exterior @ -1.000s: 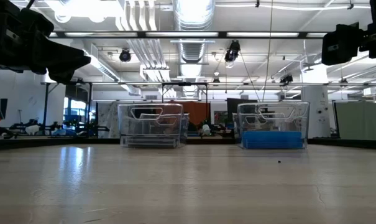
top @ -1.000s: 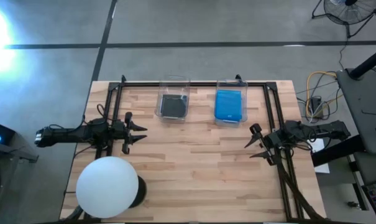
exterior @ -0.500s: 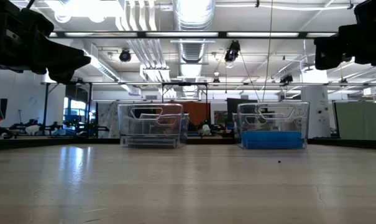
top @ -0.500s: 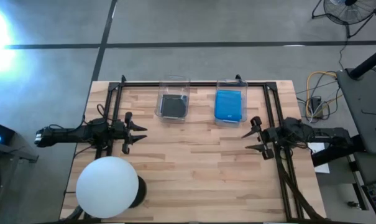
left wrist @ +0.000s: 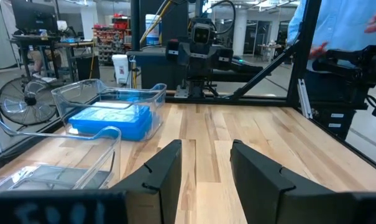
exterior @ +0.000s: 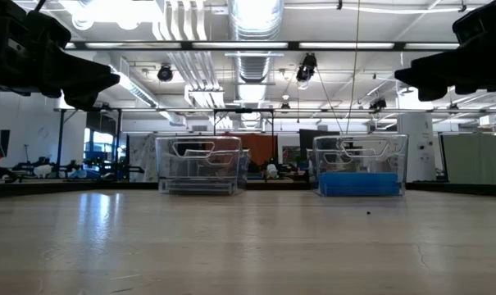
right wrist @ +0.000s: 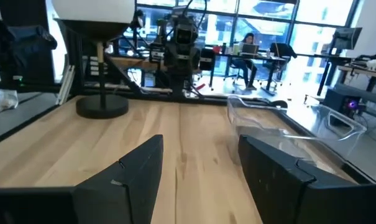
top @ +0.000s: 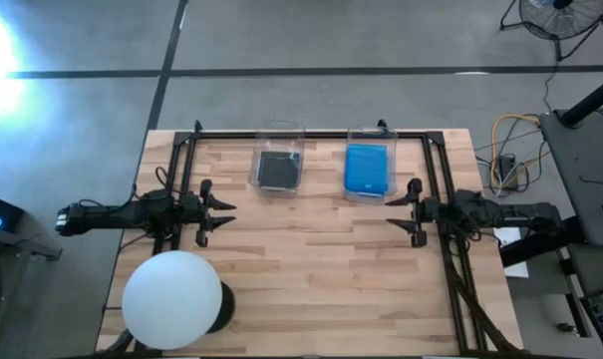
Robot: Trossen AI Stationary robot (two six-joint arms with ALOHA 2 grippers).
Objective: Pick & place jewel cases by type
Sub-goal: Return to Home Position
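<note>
Left gripper (top: pixel 227 213) over left side of light wooden table (top: pixel 311 274), fingers spread, released, empty. Right gripper (top: pixel 391 210) over right side, likewise spread and empty. Dark grey glossy square jewel cases (top: pixel 277 171) inside left clear plastic bin (top: pixel 280 126); bright blue rectangular jewel cases (top: pixel 368 168) inside right clear plastic bin (top: pixel 370 132).

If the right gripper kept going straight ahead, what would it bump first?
Probably the left gripper, facing the right gripper across the table; the way between them looks free.
</note>
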